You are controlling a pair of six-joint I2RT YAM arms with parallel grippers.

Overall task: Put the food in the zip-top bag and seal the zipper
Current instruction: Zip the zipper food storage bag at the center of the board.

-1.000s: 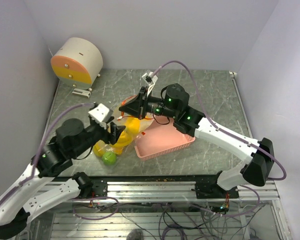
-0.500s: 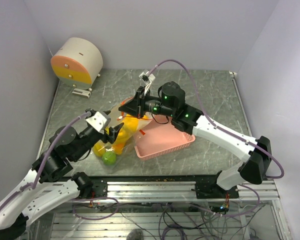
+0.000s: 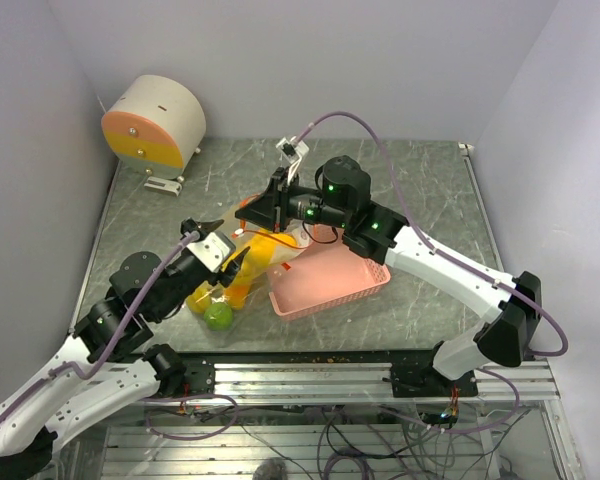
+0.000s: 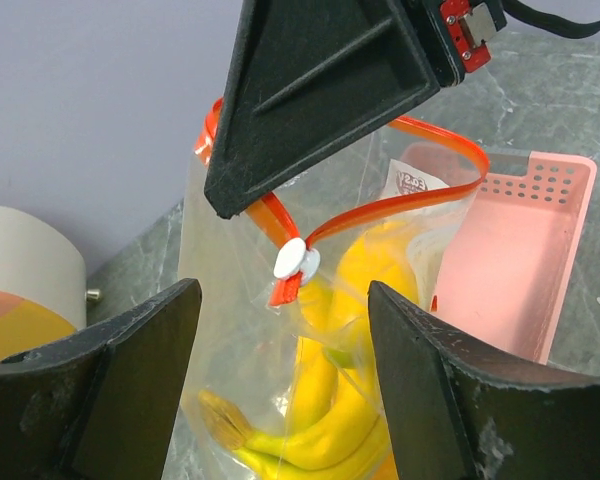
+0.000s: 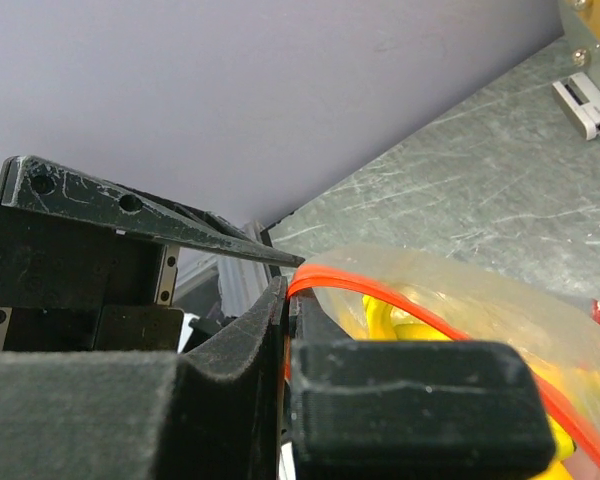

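The clear zip-top bag (image 3: pixel 242 272) hangs upright with several yellow bananas (image 3: pixel 250 262) inside. A bumpy green ball (image 3: pixel 218 316) sits at the bag's low near end. My right gripper (image 3: pixel 248 213) is shut on the red-orange zipper (image 5: pixel 380 292) at the bag's top corner and holds it up. My left gripper (image 3: pixel 235 264) is open just in front of the bag. In the left wrist view its jaws stand wide apart around the bag (image 4: pixel 230 350), below the white slider (image 4: pixel 297 262) on the zipper (image 4: pixel 400 205). The bananas (image 4: pixel 325 420) show through the plastic.
The pink perforated basket (image 3: pixel 332 277) lies right of the bag, against it, and shows in the left wrist view (image 4: pixel 510 250). A round cream-and-orange object (image 3: pixel 155 122) stands at the back left. Walls close off the back and both sides.
My left gripper has turned at the bag, its open jaws now around it. My right gripper has stayed nearly still with the zipper.
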